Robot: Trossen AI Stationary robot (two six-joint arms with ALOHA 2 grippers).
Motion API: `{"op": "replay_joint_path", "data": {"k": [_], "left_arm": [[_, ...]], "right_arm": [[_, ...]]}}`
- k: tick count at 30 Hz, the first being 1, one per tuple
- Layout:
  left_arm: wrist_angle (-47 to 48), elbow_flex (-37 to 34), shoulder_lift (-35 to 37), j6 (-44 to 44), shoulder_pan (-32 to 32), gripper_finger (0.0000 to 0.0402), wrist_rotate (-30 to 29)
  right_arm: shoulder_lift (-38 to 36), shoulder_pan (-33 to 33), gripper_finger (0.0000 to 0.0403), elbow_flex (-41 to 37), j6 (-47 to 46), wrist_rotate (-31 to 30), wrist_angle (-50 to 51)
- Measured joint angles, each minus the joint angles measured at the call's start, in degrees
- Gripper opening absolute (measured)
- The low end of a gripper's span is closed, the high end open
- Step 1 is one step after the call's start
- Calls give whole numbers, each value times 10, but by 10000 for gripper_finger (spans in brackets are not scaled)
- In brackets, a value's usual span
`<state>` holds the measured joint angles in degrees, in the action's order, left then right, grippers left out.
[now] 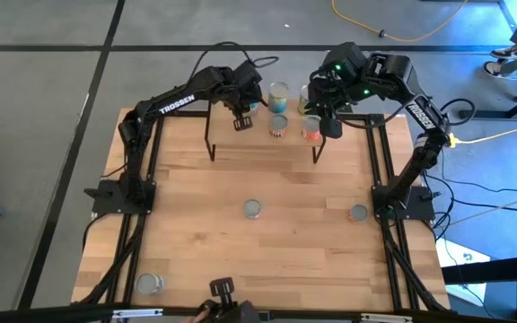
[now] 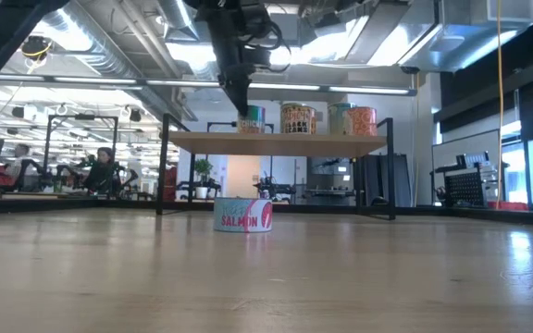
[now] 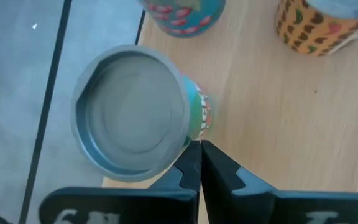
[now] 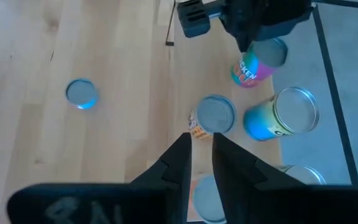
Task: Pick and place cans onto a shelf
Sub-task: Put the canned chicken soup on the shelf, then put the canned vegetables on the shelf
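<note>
The shelf (image 2: 276,141) stands at the table's far edge with several cans on its top. My left gripper (image 3: 199,148) is shut and points down beside a teal-labelled can (image 3: 129,124) at the shelf's left end; the can also shows in the low view (image 2: 251,120). My right gripper (image 4: 201,146) hangs above the shelf's right part, shut to a narrow gap and empty, over an orange-labelled can (image 4: 215,115). A salmon can (image 2: 243,215) stands on the table in front of the shelf. My left gripper's shut fingertips (image 3: 191,155) come from above, pointing down, right beside the teal-labelled can's side wall (image 3: 196,118). I cannot tell whether they touch it. The can stands upright on the shelf top.
Three cans stand on the tabletop: one at the middle (image 1: 253,209), one at the right (image 1: 358,213) and one at the near left corner (image 1: 149,283). Other cans crowd the shelf top (image 1: 278,94) (image 1: 311,128). The shelf's thin black legs (image 1: 210,144) stand on the table.
</note>
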<state>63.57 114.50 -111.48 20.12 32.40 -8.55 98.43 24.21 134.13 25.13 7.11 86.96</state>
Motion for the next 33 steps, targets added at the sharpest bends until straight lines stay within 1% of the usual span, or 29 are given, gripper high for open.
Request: {"op": "replay_joint_path", "data": {"k": [5, 10, 12, 15, 18, 23, 25, 28, 29, 33], "left_arm": [[-2, 0, 0, 1, 11, 0, 1], [4, 0, 0, -1, 8, 0, 5], [26, 0, 5, -5, 1, 0, 16], [80, 0, 27, -30, -23, 0, 17], [153, 0, 53, -85, -53, 0, 17], [266, 0, 101, -194, -106, 0, 50], [264, 0, 118, -221, -135, 0, 74], [266, -2, 148, -239, -167, 0, 156], [266, -1, 157, -260, -177, 0, 170], [264, -2, 188, -342, -230, 0, 184]], "right_arm": [[0, 0, 67, 0, 0, 0, 0], [0, 0, 67, 0, 0, 0, 0], [0, 0, 67, 0, 0, 0, 0], [0, 0, 67, 0, 0, 0, 0], [0, 0, 67, 0, 0, 0, 0], [0, 0, 67, 0, 4, 0, 0], [0, 0, 67, 0, 7, 5, 1], [0, 0, 67, 0, 7, 5, 5], [0, 0, 67, 0, 7, 5, 9], [0, 0, 67, 0, 7, 6, 19]]}}
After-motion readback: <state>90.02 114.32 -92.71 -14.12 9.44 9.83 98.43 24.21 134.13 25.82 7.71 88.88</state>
